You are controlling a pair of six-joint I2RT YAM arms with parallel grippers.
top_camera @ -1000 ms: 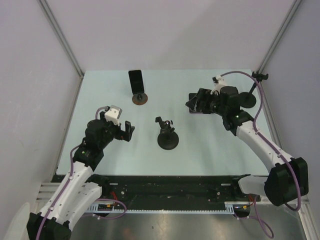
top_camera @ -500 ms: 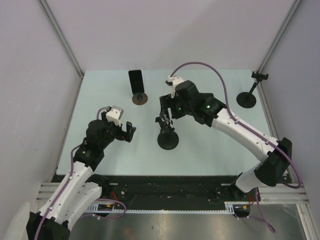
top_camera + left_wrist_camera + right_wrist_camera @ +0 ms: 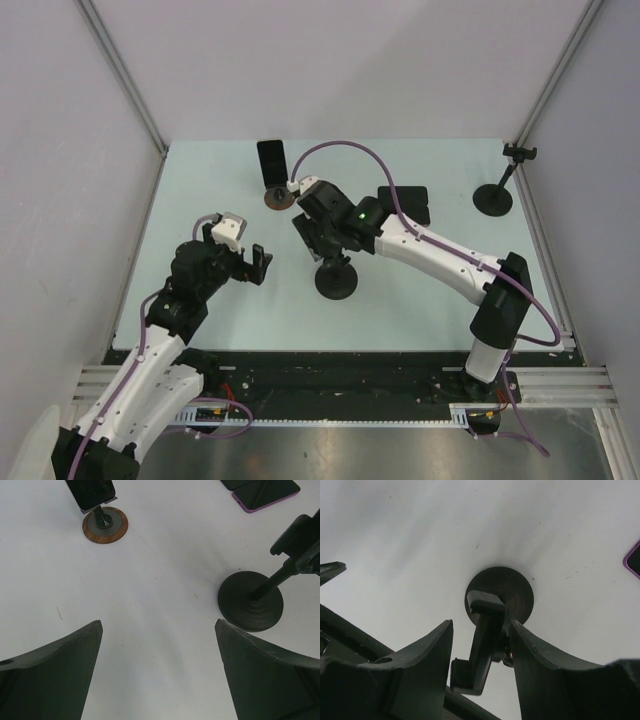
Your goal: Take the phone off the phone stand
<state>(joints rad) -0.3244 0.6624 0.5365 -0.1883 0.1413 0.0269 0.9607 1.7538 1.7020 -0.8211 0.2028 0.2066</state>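
A black phone (image 3: 271,159) stands upright in a stand with a round wooden base (image 3: 280,198) at the back left; it also shows in the left wrist view (image 3: 90,491). My right gripper (image 3: 322,246) is open and hangs over an empty black stand (image 3: 335,279) at mid-table. In the right wrist view its jaws (image 3: 481,625) straddle that stand's clamp (image 3: 485,630), above the round base (image 3: 507,587). My left gripper (image 3: 255,265) is open and empty, well above the table at the left (image 3: 159,625).
Two dark phones (image 3: 404,205) lie flat behind the right arm, one with a purple edge (image 3: 262,494). A second empty black stand (image 3: 495,197) is at the far right. Grey walls close in the table on three sides.
My right arm has swung from the flat phones at the back right leftwards to the middle stand, and its jaws now straddle the stand's clamp. The left arm has hardly moved.
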